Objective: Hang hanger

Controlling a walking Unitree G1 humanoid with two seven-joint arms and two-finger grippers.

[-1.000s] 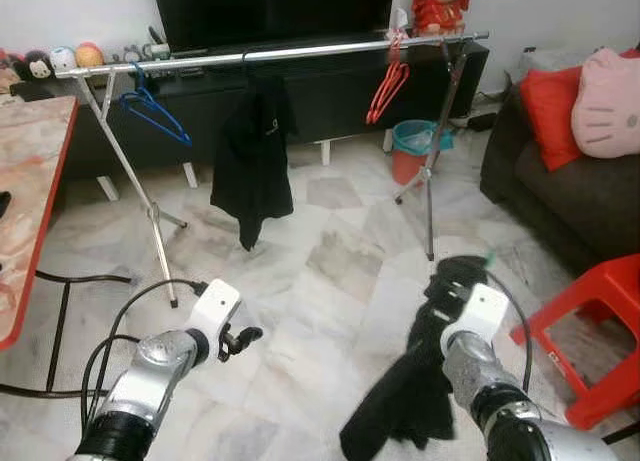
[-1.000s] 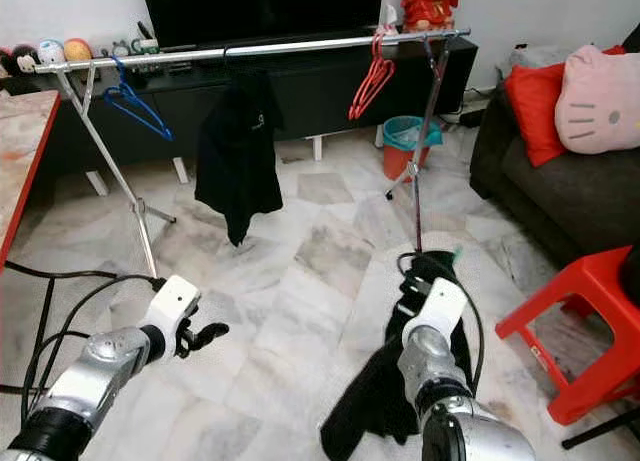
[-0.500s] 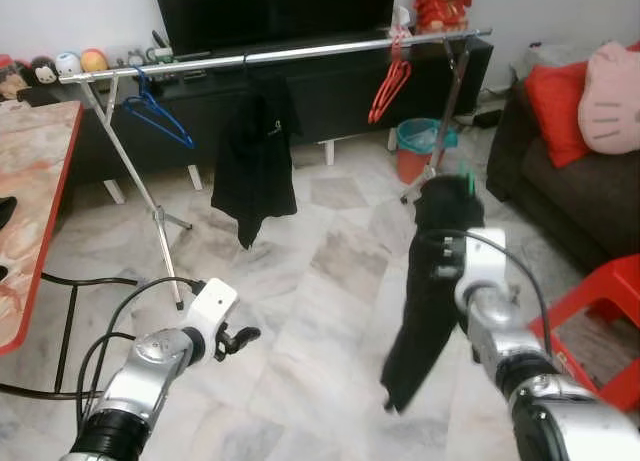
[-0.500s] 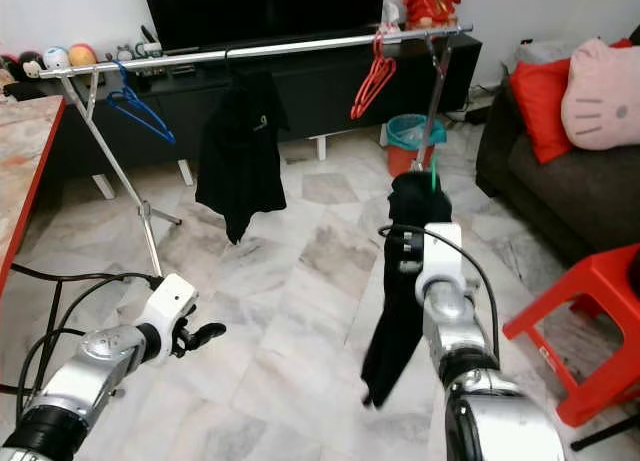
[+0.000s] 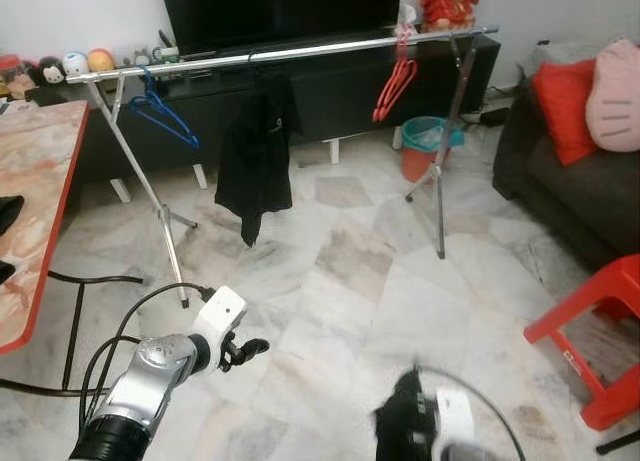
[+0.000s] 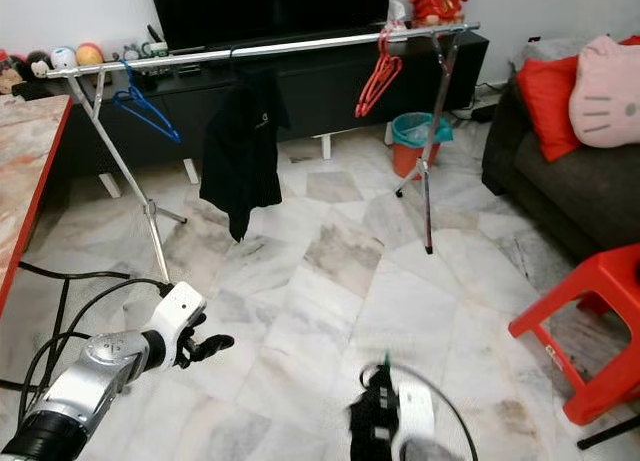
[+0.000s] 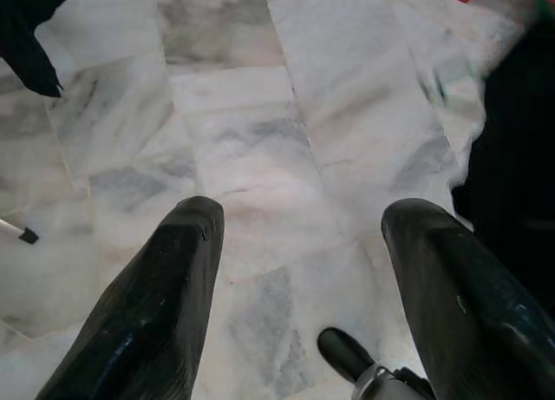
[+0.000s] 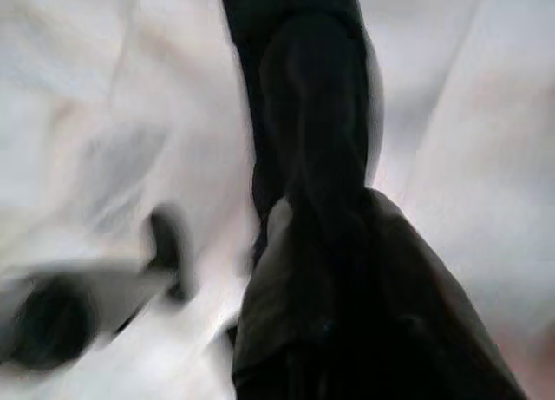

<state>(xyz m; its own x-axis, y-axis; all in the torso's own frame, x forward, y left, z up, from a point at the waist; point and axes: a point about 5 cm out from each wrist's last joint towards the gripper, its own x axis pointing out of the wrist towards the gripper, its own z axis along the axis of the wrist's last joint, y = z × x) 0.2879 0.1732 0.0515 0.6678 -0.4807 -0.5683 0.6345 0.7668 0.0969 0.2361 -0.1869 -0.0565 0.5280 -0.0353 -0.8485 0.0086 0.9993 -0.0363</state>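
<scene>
Your right gripper (image 5: 405, 426) sits low at the bottom edge of the head views, blurred, with a black garment (image 5: 392, 433) bunched against it above the marble floor (image 5: 330, 271). In the right wrist view the fingers are closed together on that dark cloth (image 8: 321, 209). A small green tip (image 6: 386, 359), apparently part of the hanger, pokes up just above the cloth in the right eye view; the rest of the hanger is hidden.

Your left gripper (image 5: 245, 351) hovers over the floor at lower left, its white wrist camera housing (image 5: 222, 310) behind it. The left wrist view shows its two black fingers (image 7: 165, 304) spread apart with bare tile between them, grasping nothing.

Ahead of you stands the clothes rail (image 5: 290, 51), a silver bar on angled legs in front of the dark TV cabinet (image 5: 320, 91). On it hang a blue hanger (image 5: 160, 109) near your left end, a black shirt (image 5: 255, 151) toward the middle, and red hangers (image 5: 392, 81) near your right end. A teal and red waste bin (image 5: 427, 146) sits on the floor behind the rail's right leg. To your right are a dark sofa (image 5: 560, 181) with a red cushion (image 5: 565, 96) and a pink character pillow (image 5: 615, 96), and a red plastic stool (image 5: 600, 326). A red-edged table (image 5: 35, 201) is on your left, with a black metal tube frame beneath it.
</scene>
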